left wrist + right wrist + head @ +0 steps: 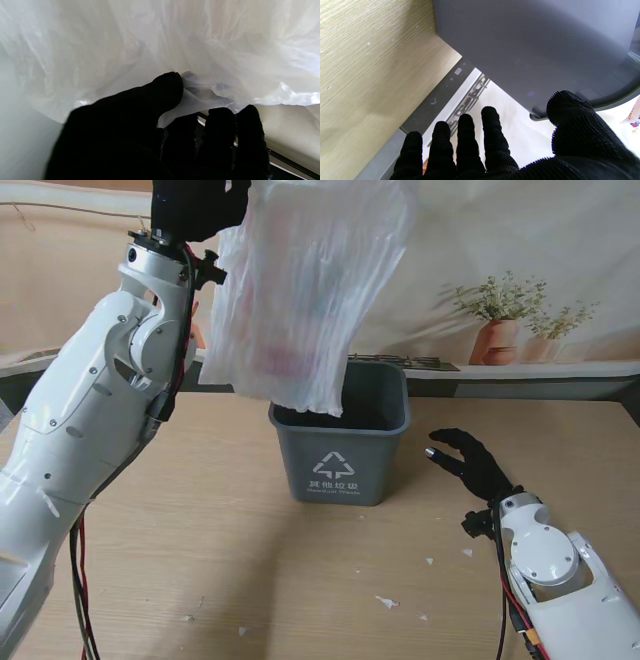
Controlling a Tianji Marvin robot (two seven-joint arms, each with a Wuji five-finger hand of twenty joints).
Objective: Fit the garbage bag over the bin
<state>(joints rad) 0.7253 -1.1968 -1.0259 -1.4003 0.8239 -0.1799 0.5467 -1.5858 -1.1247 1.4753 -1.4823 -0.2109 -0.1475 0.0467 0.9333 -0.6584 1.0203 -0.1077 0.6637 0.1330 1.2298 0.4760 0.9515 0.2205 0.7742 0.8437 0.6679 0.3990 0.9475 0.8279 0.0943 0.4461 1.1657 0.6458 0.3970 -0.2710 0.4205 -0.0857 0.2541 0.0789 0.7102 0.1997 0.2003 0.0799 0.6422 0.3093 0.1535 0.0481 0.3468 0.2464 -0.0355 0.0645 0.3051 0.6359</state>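
1. Garbage bag (305,300): translucent white, crinkled, held high over table, hanging down; lower edge dips just inside the bin's mouth at the far-left corner.
2. Bin (340,460): grey plastic w/ white recycling mark on the near wall, upright on table (250,560), roughly centre, mouth uncovered apart from the bag's hem.
3. Left hand (195,210): black glove, raised near top of stand view, clamped on bag's upper part. Left wrist view: thumb (167,92) pressed into a fold of bag film (175,37), other fingers (222,125) curled close beside it, plastic pinched between.
4. Left arm: white, rising from the left corner, elbow bent, forearm nearly vertical.
5. Right hand (470,460): black glove, low, just right of bin, apart from its wall, fingers spread, holding nothing. Right wrist view: four fingers (465,135) side by side & straight, thumb (572,117) apart from them, bin's grey side (532,45) close ahead; no contact seen.
6. Small white scraps (387,602) on table, nearer to me than bin.
7. Backdrop beyond far edge: printed potted plants (505,320) at right.
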